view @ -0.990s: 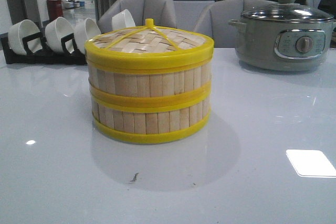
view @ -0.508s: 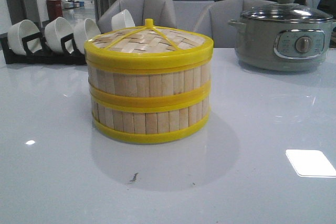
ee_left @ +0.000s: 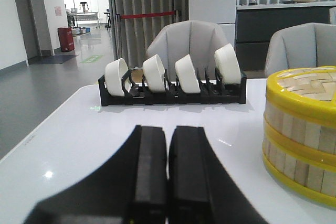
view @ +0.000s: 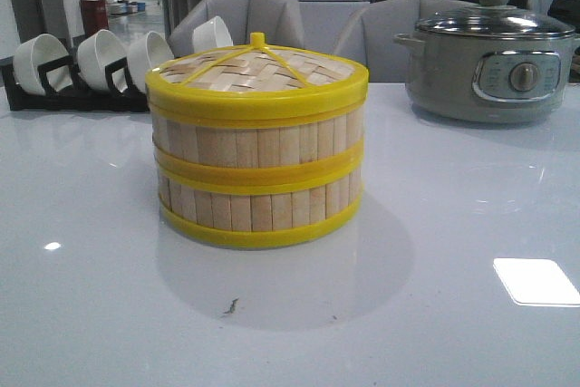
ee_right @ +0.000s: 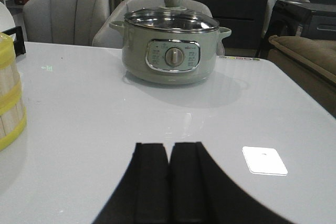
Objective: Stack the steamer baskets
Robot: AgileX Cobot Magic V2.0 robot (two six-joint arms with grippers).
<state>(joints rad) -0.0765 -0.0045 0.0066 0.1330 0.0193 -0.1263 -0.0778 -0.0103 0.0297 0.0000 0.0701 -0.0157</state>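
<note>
Standing one on the other at the middle of the white table (view: 109, 314), the two baskets (view: 258, 174) form a single drum, upper ring seated squarely on the lower, a yellow band at the seam and another at the foot; a woven lid (view: 258, 70) with a yellow rim and small knob caps the stack; behind it to the left a black rack (view: 77, 97) holds white bowls (view: 100, 59) tipped on edge, and behind to the right sits a grey-green pot (view: 489, 65) under a glass lid, well apart from the stack; grey chairs (view: 240, 15) stand beyond the far edge; the left pincer (ee_left: 168, 177) hovers low over the table with its black fingers (ee_left: 149, 171) pressed together, pinching nothing, the stack off to one side of it and the rack ahead; the right pincer (ee_right: 169, 182) is likewise pressed together and empty (only a thin seam shows between its fingers), facing the pot, with an edge of the stack just in view; neither pincer touches the baskets; a bright patch of reflected light (view: 535, 280) lies on the table near the right side.
</note>
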